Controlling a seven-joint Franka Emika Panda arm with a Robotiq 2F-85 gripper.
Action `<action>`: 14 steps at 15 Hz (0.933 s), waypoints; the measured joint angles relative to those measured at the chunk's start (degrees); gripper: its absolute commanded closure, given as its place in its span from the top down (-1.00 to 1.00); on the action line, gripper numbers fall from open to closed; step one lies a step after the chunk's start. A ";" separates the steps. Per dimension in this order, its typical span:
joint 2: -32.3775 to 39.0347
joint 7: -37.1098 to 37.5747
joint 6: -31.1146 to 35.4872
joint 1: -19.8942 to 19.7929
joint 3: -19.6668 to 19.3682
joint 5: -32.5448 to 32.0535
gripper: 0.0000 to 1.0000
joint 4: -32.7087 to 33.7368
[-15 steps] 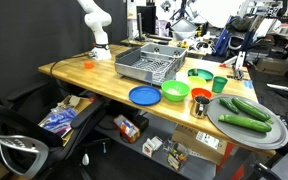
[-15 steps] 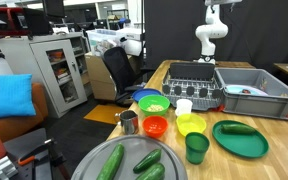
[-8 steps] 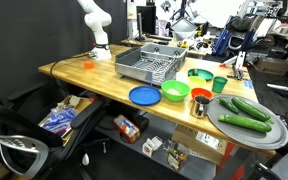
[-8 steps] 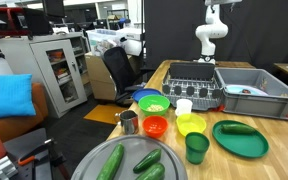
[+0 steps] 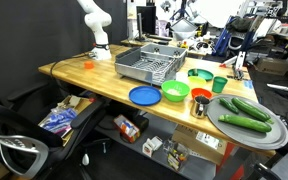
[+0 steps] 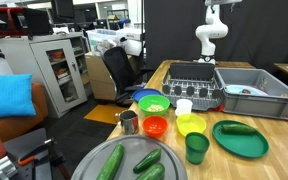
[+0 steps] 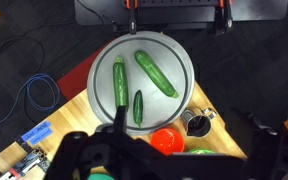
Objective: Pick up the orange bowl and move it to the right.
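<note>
The orange bowl [image 5: 200, 95] [image 6: 155, 126] sits near the table's front edge, between the bright green bowl [image 5: 175, 92] [image 6: 152, 103] and a metal cup [image 5: 200, 106] [image 6: 130, 121]. In the wrist view the orange bowl [image 7: 167, 140] shows small, far below, partly behind my gripper [image 7: 174, 157]. The gripper's dark fingers stand wide apart, open and empty, high above the table. The white arm [image 5: 94, 25] [image 6: 212, 30] rises at the table's far end, and the gripper itself shows at the top left of the second exterior view.
A grey plate [image 5: 274, 132] [image 6: 94, 158] [image 7: 174, 55] with three cucumbers lies beside the orange bowl. Also on the table are a blue plate [image 5: 143, 95], a dish rack [image 5: 149, 65] [image 6: 194, 75], a yellow bowl [image 6: 191, 124], a green cup [image 6: 196, 147], a green plate [image 6: 240, 138] and a grey bin [image 6: 254, 92].
</note>
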 measured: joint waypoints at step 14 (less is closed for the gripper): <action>11.15 0.70 17.46 1.18 0.51 1.53 1.00 -0.85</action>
